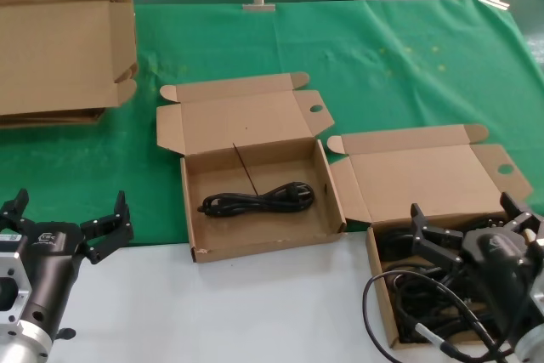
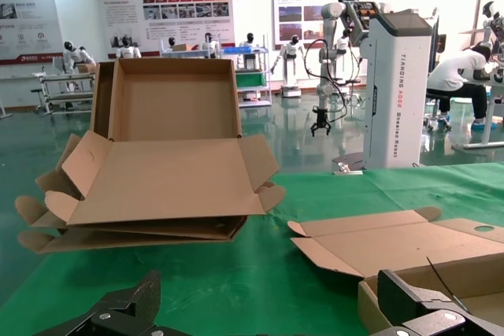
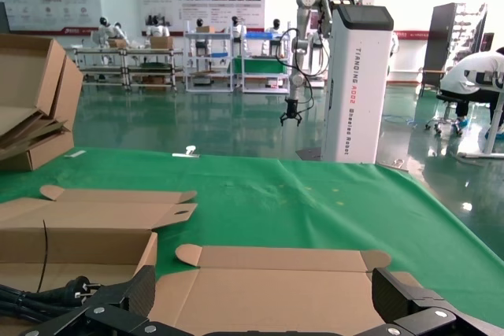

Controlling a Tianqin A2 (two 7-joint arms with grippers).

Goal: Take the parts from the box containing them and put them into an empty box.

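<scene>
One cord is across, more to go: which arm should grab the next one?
Right, probably. The right gripper hangs open directly over the box containing them, where the parts lie piled. The left gripper, also open, sits off to the far side of the middle box, away from the pile.

Two shallow square mailer boxes of plain brown cardboard, one in the middle [image 1: 255,248] and one at the right [image 1: 425,193], sit where a bright green cloth [image 1: 408,65] meets a pale grey-white tabletop [image 1: 255,312]. The thin looped power cord [image 1: 257,199] in the middle box is solid black. The stacked open cardboard boxes [image 1: 59,57] are the same unprinted brown.
</scene>
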